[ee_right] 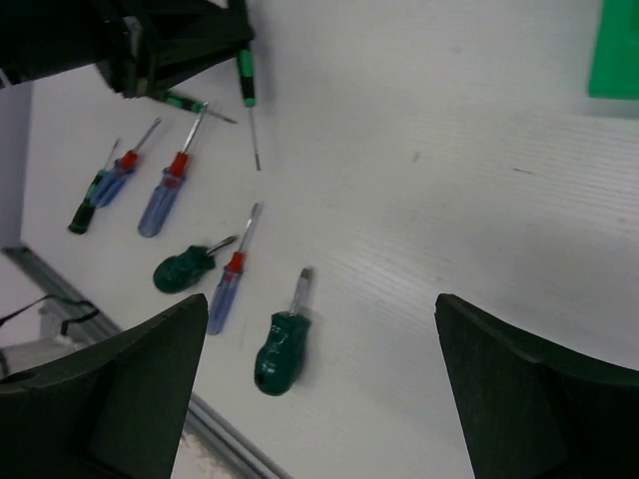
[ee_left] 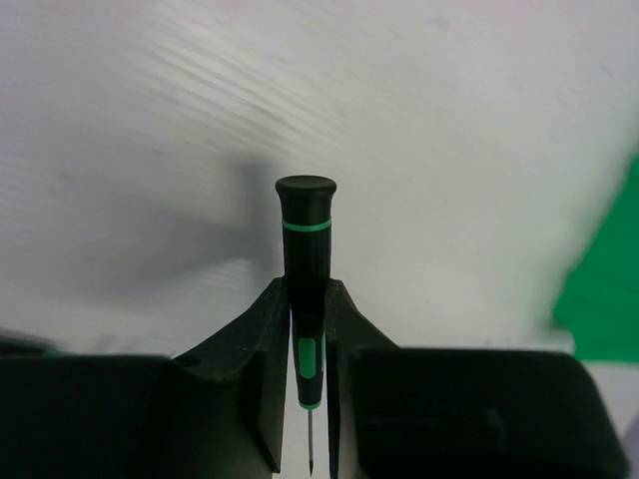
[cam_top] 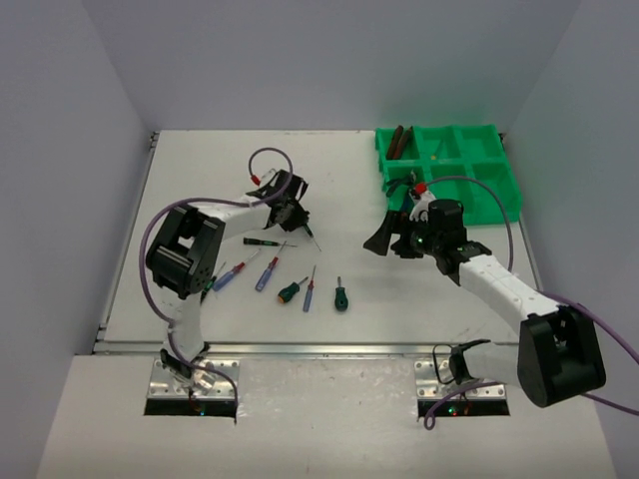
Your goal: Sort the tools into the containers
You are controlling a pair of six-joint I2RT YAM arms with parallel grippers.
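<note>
Left gripper [ee_left: 308,309] clamped on black-green screwdriver [ee_left: 307,225], lower handle partly hidden between the jaws; right gripper [ee_right: 319,329] wide open, empty, green tray [ee_right: 619,48] cropped up-right of it.

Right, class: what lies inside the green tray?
Red-black pliers lie in the far-left compartment of the green tray. The right arm and its cable cover part of the near-left compartment, so its contents cannot be told.

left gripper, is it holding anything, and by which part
The left gripper holds a black-and-green screwdriver, pinched on the lower handle near the shaft, cap end sticking out.
</note>
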